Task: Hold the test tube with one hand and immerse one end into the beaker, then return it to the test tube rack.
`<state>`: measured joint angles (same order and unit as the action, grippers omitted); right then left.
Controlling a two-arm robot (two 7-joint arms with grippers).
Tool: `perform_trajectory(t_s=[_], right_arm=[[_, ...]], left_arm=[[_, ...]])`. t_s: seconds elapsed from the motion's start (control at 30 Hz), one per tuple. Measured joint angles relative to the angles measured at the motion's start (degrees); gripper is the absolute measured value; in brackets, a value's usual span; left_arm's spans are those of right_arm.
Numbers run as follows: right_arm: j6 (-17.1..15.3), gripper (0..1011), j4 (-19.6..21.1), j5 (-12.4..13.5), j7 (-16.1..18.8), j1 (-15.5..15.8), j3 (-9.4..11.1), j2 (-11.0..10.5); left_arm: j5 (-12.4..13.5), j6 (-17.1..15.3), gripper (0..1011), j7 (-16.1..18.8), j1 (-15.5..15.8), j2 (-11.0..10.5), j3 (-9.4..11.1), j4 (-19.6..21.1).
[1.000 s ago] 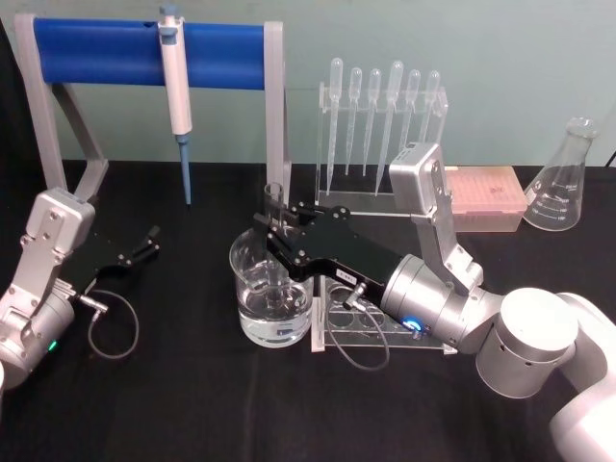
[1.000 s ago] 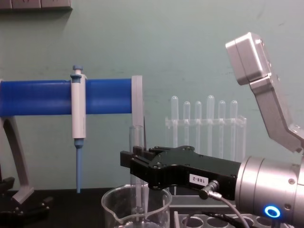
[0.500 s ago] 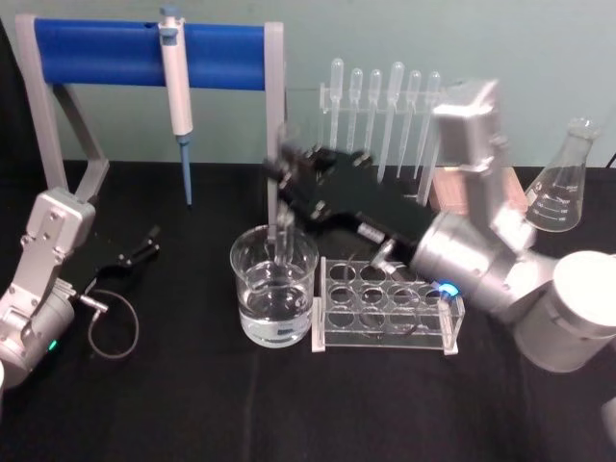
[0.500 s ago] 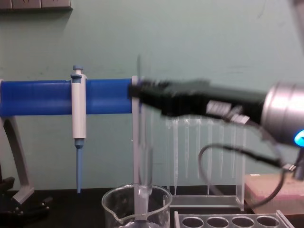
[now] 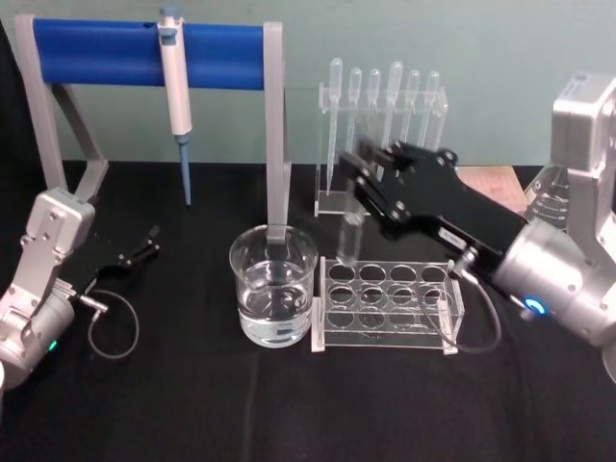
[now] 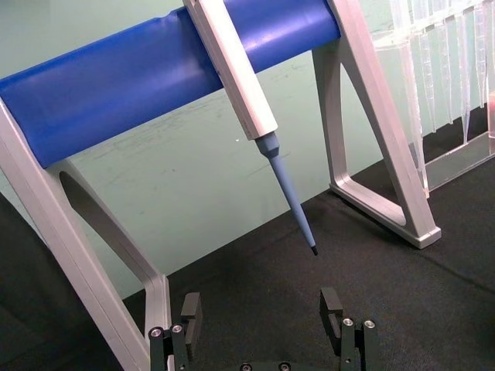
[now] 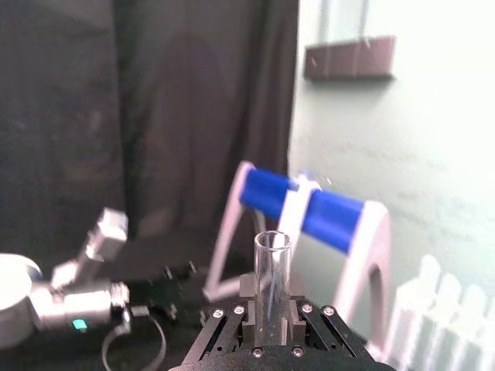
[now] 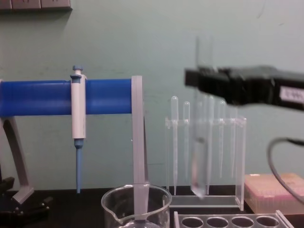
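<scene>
My right gripper [image 5: 364, 166] is shut on the test tube [image 5: 350, 236], a clear glass tube that hangs upright in the air. Its rounded bottom is above the back left corner of the clear tube rack [image 5: 385, 306], to the right of the beaker [image 5: 274, 289]. The beaker holds clear liquid. From the chest, the test tube [image 8: 199, 164] hangs below the black right gripper [image 8: 192, 80], higher than the beaker's rim [image 8: 137, 197]. The right wrist view shows the test tube's open rim [image 7: 272, 278] standing between the fingers [image 7: 305, 317]. My left gripper [image 5: 146, 245] rests open at the table's left.
A blue-barred stand [image 5: 144, 53] with a white-and-blue micropipette [image 5: 175, 91] stands at the back left. Behind the rack is a holder of plastic pipettes [image 5: 380, 115]. A pink tip box [image 5: 491, 183] and a glass flask [image 5: 544, 197] sit back right.
The right gripper has lifted the test tube out of the beaker and carried it to the right, over the tube rack. The left arm has not moved.
</scene>
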<state>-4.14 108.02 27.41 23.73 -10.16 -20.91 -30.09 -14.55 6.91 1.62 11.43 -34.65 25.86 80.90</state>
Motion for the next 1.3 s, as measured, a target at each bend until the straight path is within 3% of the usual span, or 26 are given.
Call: perform_trajectory(t_s=[0.37, 0.93, 1.3], right_arm=[[0.5, 234, -3.0, -1.6, -2.0, 3.7, 1.6, -0.7], [2.4, 234, -6.3, -2.4, -0.9, 3.6, 2.1, 1.5], [4.5, 234, -8.9, -2.6, 0.6, 3.3, 1.3, 2.7]], left_arm=[[0.0, 0.0, 1000, 0.0, 0.0, 0.0, 0.0, 0.0], [0.0, 0.0, 1000, 0.0, 0.0, 0.0, 0.0, 0.0], [0.0, 0.0, 1000, 0.0, 0.0, 0.0, 0.0, 0.0]])
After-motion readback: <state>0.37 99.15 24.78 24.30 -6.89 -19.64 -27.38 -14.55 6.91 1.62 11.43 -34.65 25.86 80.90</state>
